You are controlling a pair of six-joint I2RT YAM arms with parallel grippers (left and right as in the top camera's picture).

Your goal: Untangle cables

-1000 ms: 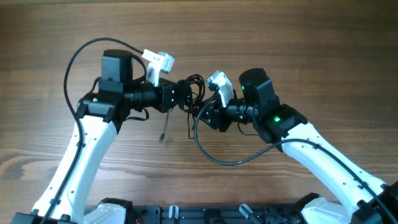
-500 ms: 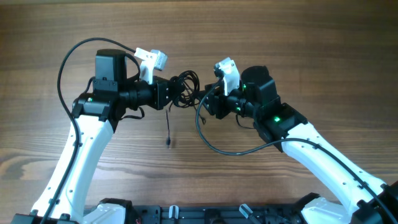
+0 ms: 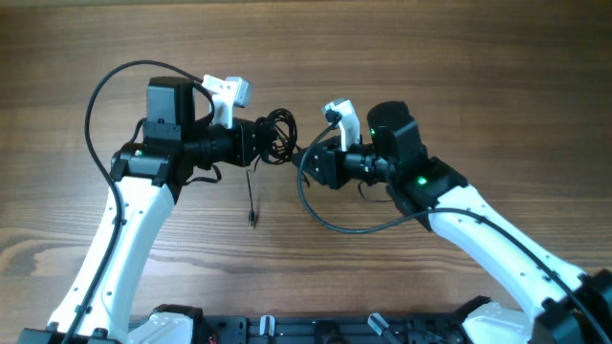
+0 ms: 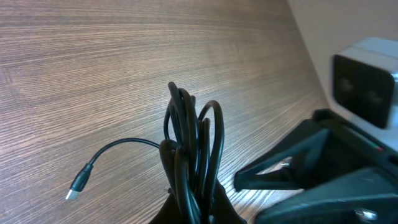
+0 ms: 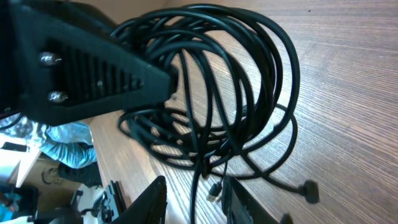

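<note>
The cables (image 3: 279, 134) are a coil of thin black cords lifted above the wooden table, and my left gripper (image 3: 267, 142) is shut on them. In the left wrist view the loops (image 4: 189, 140) rise from the pinched fingers (image 4: 214, 205), and one free end with a plug (image 4: 74, 191) curves off to the left. That end hangs down toward the table (image 3: 252, 216). My right gripper (image 3: 308, 164) sits just right of the coil, jaws apart. In the right wrist view its gripper (image 5: 194, 200) straddles one hanging strand and a small plug (image 5: 214, 190), without touching them, below the coil (image 5: 236, 93).
Each arm's own thicker black wire loops beside it, left (image 3: 100, 96) and right (image 3: 330, 225). The left gripper's black body (image 5: 81, 71) fills the upper left of the right wrist view. The wooden table (image 3: 459, 57) surrounds both arms.
The left gripper has carried the coil slightly to the left. The right gripper rose toward the coil, then dropped back a little, and its jaws have narrowed.
</note>
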